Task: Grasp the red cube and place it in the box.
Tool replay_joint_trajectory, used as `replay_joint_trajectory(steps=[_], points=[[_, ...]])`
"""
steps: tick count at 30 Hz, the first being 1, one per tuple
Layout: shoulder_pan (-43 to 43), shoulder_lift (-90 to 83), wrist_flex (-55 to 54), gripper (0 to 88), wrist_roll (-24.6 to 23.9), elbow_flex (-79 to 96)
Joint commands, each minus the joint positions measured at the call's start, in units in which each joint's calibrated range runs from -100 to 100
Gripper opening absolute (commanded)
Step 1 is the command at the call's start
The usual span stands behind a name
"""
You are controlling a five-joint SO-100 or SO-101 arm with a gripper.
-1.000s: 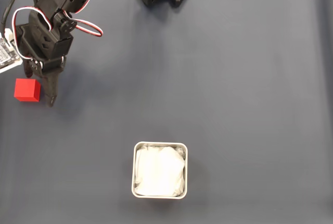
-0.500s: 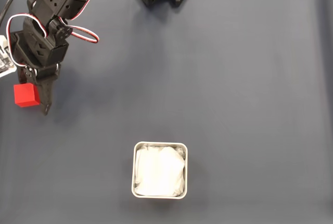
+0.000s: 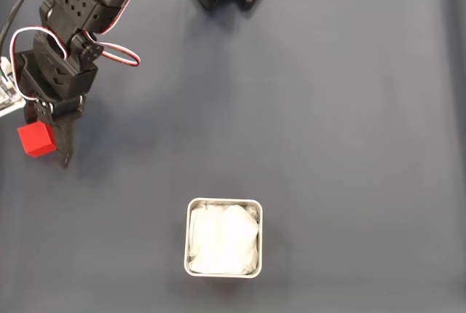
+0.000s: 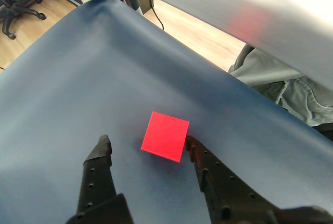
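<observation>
Where the dark blue desk (image 3: 328,124) meets its left edge in the fixed view, the red cube (image 3: 36,140) sits flat on the cloth, tucked against the black gripper (image 3: 51,145) that reaches down over it. Seen from the wrist view, the gripper (image 4: 148,143) is spread wide, holding nothing: the cube (image 4: 165,136) lies between the two fingertips, its right edge touching the right finger (image 4: 208,169), with a gap to the left one. Well apart, near the middle of the desk's front edge, stands the box (image 3: 223,202), white crumpled lining inside.
</observation>
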Motion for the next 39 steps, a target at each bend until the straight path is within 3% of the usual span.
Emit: replay_joint_trajectory(steps=[1, 16, 25, 39], points=[[-1.00, -0.93, -1.20, 33.3, -1.03, -2.58], [-1.92, -0.84, -2.93, 32.4, -1.47, -2.58], [-2.06, -0.49, -3.09, 17.6, -1.12, -3.03], [-1.99, -0.15, -3.09, 7.6, -0.10, -4.04]])
